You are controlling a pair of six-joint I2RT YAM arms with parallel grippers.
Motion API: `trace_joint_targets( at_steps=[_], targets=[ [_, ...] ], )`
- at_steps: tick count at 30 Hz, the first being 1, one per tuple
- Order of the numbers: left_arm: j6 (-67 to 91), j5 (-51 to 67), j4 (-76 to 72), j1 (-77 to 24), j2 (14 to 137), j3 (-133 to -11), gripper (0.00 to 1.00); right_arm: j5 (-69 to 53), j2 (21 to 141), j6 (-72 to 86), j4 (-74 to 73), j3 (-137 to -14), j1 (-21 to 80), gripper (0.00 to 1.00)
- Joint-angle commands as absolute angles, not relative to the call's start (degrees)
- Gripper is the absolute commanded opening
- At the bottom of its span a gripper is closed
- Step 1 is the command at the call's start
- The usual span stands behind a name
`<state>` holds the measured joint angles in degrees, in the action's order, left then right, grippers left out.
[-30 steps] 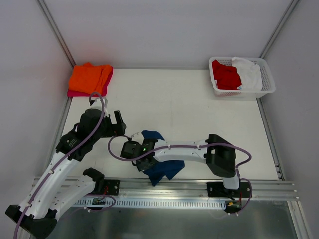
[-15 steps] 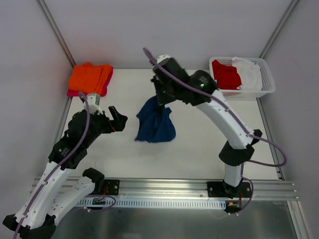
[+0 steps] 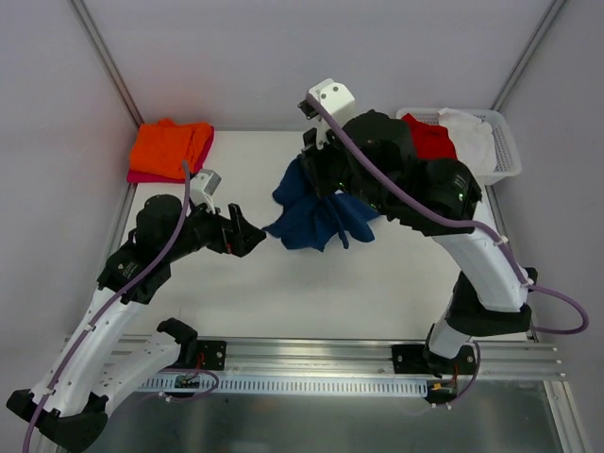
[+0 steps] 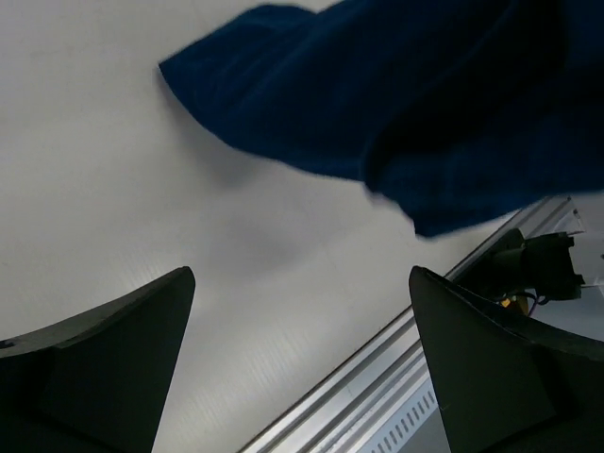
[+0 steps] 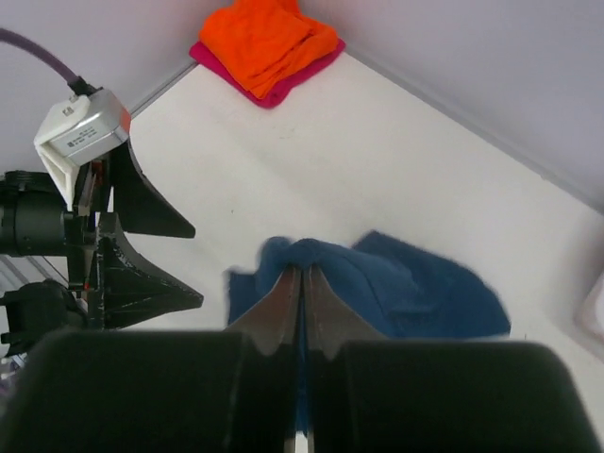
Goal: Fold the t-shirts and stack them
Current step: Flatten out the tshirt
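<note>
Navy shirt (image 3: 316,217) hangs bunched above the middle of the desk (image 3: 377,283), lifted by the right arm.
Right tool (image 5: 300,276) clenched on a fold at the shirt's top; the cloth droops below it in loose lobes. Left tool (image 3: 247,233) released, jaws spread wide, nothing between them, just beside the shirt's left edge. Orange shirt (image 3: 170,146) lies folded on pink shirt (image 3: 142,176) in the far-left corner. Red shirt (image 3: 427,140) and white shirt (image 3: 472,137) sit in the basket (image 3: 505,162), far right.
</note>
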<state>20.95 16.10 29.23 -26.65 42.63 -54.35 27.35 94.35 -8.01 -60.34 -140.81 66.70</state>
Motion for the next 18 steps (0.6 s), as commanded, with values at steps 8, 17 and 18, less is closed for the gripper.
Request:
trace_joint_targets(
  at_steps=[8,17,18],
  targets=[
    [27.13,22.58,17.26,-26.89,40.09,-52.92,0.99,35.24,102.3,-19.5,-52.31,-141.95,72.14,0.01],
    [32.61,28.04,18.37,-26.89,34.9,-61.6,0.99,41.76,101.17,-11.79,-51.94,-136.24,64.71,0.0],
    [32.61,28.21,19.33,-26.89,34.72,-63.18,0.99,40.01,100.47,-10.73,-51.86,-135.62,63.9,0.0]
  ],
)
